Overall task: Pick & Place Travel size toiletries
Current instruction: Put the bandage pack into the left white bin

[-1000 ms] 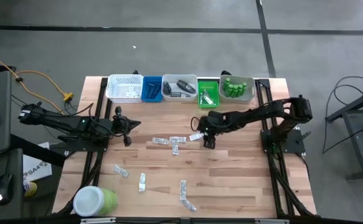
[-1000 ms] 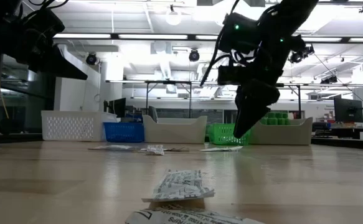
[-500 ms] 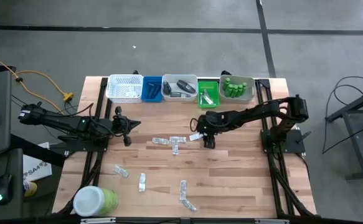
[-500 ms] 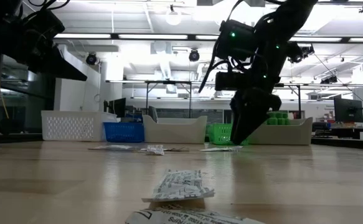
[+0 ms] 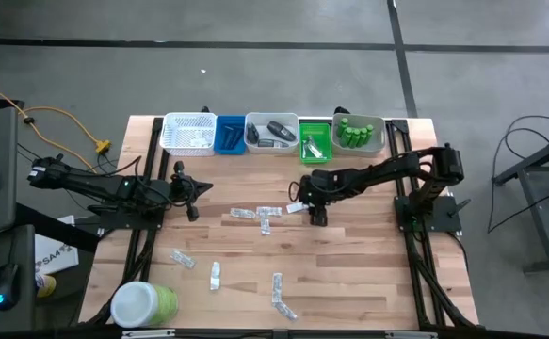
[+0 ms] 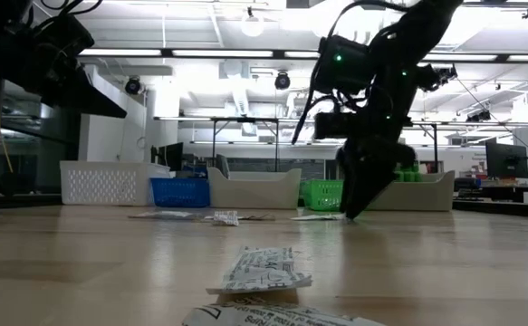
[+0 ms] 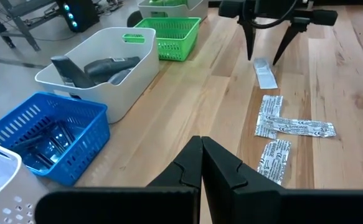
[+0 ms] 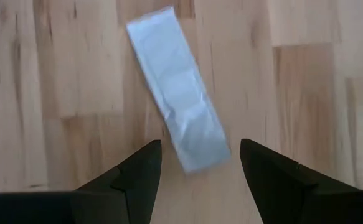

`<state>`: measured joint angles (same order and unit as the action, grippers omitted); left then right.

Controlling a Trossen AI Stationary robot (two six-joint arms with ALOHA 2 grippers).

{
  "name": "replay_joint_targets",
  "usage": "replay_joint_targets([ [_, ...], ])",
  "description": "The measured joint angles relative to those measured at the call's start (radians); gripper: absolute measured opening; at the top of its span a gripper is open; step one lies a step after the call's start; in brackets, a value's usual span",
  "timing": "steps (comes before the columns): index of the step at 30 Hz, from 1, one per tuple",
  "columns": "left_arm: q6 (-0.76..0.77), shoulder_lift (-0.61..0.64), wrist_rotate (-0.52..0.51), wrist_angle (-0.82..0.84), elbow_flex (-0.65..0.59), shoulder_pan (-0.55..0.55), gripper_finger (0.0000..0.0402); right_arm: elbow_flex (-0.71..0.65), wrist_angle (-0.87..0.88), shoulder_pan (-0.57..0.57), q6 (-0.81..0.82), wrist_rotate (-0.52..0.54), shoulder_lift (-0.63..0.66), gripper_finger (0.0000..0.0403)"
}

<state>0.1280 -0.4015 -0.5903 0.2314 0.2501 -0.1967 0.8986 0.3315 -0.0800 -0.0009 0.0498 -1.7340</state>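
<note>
My right gripper (image 8: 200, 167) points down, open, just above the table's middle. Its fingers stand on either side of one end of a silvery flat sachet (image 8: 178, 121) and touch nothing. The sachet (image 5: 296, 207) lies flat on the wood. From the left wrist view the same gripper (image 7: 266, 55) hangs over this sachet (image 7: 265, 73). Several printed sachets (image 5: 258, 216) lie just left of it, and more lie toward the near edge (image 5: 216, 275). My left gripper (image 7: 201, 152) is shut and holds nothing, raised at the table's left (image 5: 196, 200).
A row of trays stands along the far edge: a white basket (image 5: 189, 134), a blue one (image 5: 229, 134), a white tray with dark grey pieces (image 5: 271, 133), a green basket (image 5: 314, 141) and a tray of green bottles (image 5: 359, 132). A big green jar (image 5: 144, 303) stands at the near left corner.
My right gripper has sunk a little toward the table over the silvery sachet and rolled slightly about its own axis, staying open. The sachet has not moved.
</note>
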Motion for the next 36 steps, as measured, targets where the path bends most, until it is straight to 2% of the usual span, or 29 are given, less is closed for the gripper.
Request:
replay_joint_targets([
  [9, 0.008, 0.0, 0.003, 0.006, 0.0, 0.0, 0.0001, 0.003, -0.022, 0.0, 0.029, -0.024, -0.026, 0.0205],
  [13, 0.008, 0.0, 0.005, 0.006, 0.0, 0.0, 0.0001, 0.005, -0.022, 0.0, 0.034, -0.041, -0.034, 0.0172],
  [27, 0.008, 0.0, 0.006, 0.006, 0.0, 0.0, 0.0001, 0.003, -0.03, 0.001, 0.137, -0.059, -0.038, 0.0014],
  [33, 0.035, 0.0, 0.01, 0.006, 0.0, 0.0, 0.0001, 0.0, -0.049, 0.023, 0.206, -0.06, -0.024, 0.0004],
  [36, 0.037, 0.0, 0.063, 0.003, 0.0, 0.0, 0.0001, -0.003, -0.045, 0.065, 0.243, -0.055, 0.002, 0.0004],
])
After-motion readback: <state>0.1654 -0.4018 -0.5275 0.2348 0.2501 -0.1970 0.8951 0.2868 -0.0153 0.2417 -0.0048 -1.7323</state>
